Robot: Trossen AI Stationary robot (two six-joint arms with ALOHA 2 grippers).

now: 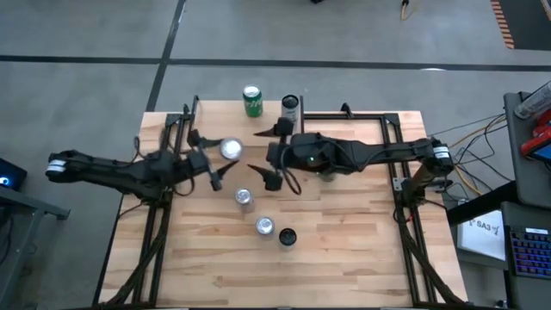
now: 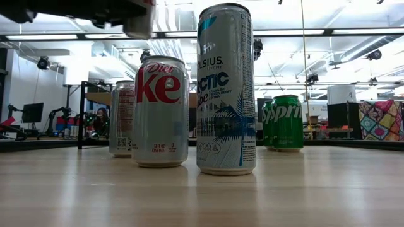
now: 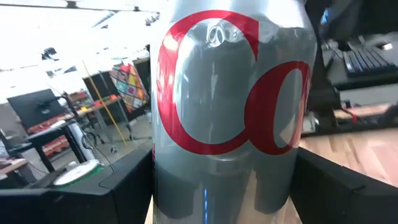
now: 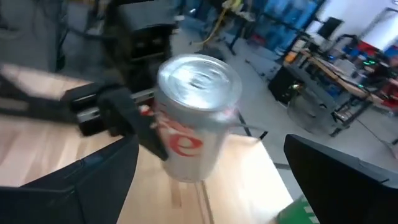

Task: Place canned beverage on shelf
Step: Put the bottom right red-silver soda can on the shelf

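Beside the wide-open right claw (image 1: pixel 261 155) — left claw (image 1: pixel 225 161) gripping Coke can (image 1: pixel 230 149) — Sprite can (image 1: pixel 252 100) beyond.

A keyboard (image 1: pixel 527 252) sits beside the table (image 1: pixel 344 258).

Glossy metal cans (image 2: pixel 226 88) stand on seemingly matt wooden tabletop (image 2: pixel 202 189).

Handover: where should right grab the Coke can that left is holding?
Probably the upper body, just under the rim, coming in level from the right arm's side. The Coke can is upright in the left gripper, whose fingers sit lower on its sides. The open right gripper faces its free side.
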